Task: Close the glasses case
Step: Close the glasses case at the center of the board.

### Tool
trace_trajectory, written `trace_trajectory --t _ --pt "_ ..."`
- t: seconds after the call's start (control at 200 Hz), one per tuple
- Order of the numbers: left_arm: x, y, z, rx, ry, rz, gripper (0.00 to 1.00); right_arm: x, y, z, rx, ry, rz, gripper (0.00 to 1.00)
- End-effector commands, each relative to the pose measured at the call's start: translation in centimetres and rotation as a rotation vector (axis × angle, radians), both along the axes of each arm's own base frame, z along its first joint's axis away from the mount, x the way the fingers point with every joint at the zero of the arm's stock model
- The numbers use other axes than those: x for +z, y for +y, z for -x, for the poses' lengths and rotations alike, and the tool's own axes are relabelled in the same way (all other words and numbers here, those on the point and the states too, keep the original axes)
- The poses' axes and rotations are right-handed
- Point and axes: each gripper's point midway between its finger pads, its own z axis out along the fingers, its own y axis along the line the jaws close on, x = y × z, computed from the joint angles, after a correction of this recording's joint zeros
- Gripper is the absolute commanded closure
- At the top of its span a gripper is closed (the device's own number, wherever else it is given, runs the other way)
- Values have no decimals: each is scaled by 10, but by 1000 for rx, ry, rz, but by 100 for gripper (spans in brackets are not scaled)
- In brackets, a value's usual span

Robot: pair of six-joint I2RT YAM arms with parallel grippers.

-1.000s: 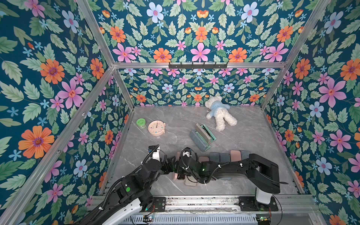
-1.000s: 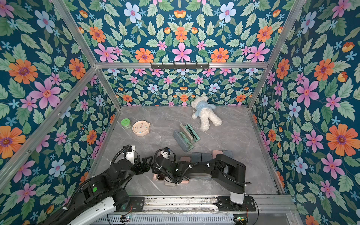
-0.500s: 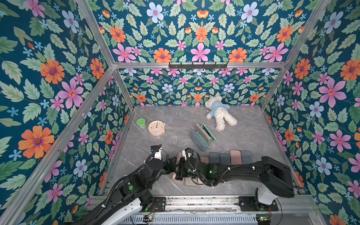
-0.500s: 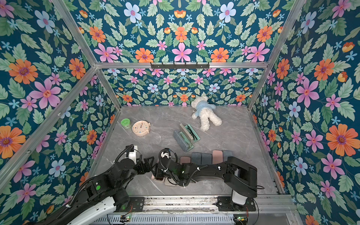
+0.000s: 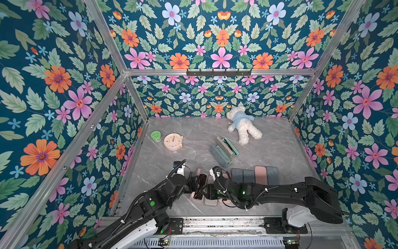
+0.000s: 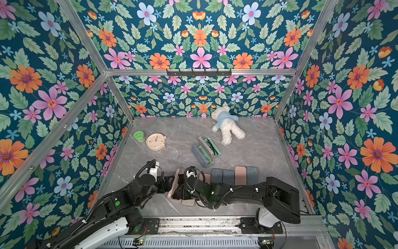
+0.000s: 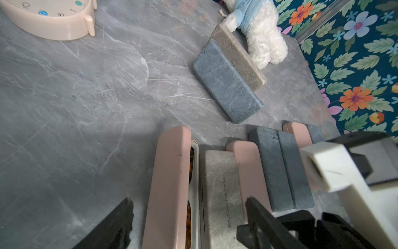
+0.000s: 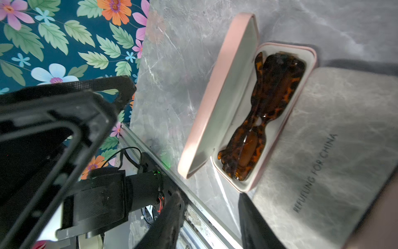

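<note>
the pink glasses case [image 6: 173, 185] sits open at lower centre in a top view, lid upright, and with left gripper [image 7: 189, 200] and right gripper [image 8: 209, 195] both spread and empty, press the lid's outer face evenly down over the sunglasses [image 8: 269, 112].

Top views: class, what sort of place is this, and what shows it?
Probably a staged robot test cell, not a home: floral wall panels on an aluminium frame, a left arm and right arm mounted at the front of a marble-look tabletop, and many glasses cases lined up.
</note>
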Motion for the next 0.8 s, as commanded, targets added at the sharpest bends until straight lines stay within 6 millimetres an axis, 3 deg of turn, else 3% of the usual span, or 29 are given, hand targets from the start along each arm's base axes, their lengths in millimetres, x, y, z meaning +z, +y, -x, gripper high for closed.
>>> trace_trajectory --t 0.0,0.345,0.58,0.795 --pt "-3 -11 1 -45 9 11 22 -10 -9 -2 -2 9 26 57" --pt "-25 -14 1 -59 63 -54 39 -34 -21 -5 9 48 44 66" --pt "-36 -13 2 -60 80 -81 57 -50 -28 -4 9 55 71 70" --pt "-43 -9 1 -45 88 -115 61 -58 -21 -3 24 66 66 71"
